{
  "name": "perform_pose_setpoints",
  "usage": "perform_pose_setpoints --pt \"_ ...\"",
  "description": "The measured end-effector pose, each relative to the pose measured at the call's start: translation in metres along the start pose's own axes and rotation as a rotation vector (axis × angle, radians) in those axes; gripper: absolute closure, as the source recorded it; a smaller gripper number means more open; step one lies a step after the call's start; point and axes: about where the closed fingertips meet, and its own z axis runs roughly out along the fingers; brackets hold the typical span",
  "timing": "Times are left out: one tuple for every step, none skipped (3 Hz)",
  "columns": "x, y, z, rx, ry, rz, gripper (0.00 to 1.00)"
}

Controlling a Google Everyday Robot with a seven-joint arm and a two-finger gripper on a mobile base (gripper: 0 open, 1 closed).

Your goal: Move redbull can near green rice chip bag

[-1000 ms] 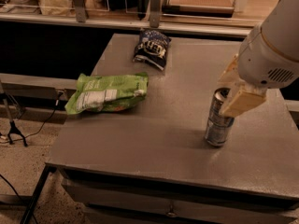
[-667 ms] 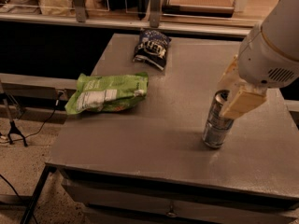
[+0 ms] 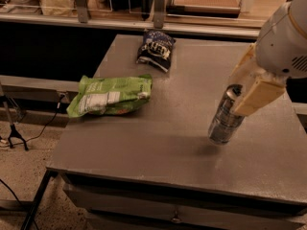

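- Your pincer [image 3: 245, 91] grips the redbull can [image 3: 224, 119], tilted, apparently just above the tabletop [image 3: 158, 147], right side.
- The green rice chip bag [image 3: 111, 96] lies well apart, left; the carry is yet to do.

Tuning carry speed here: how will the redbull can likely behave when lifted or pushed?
The redbull can is tall and slim, leaning in the gripper clamped near its top, so it probably tips or swings easily. Its smooth metal wall looks stiff but likely slippery. On its side it would probably roll across the flat table.
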Motion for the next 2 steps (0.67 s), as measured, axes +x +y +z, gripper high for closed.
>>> perform_pose_setpoints --pt "-0.015 -0.022 -0.013 0.069 -0.028 -0.024 1.0" --pt "-0.043 -0.045 -0.015 0.114 -0.044 -0.077 1.0"
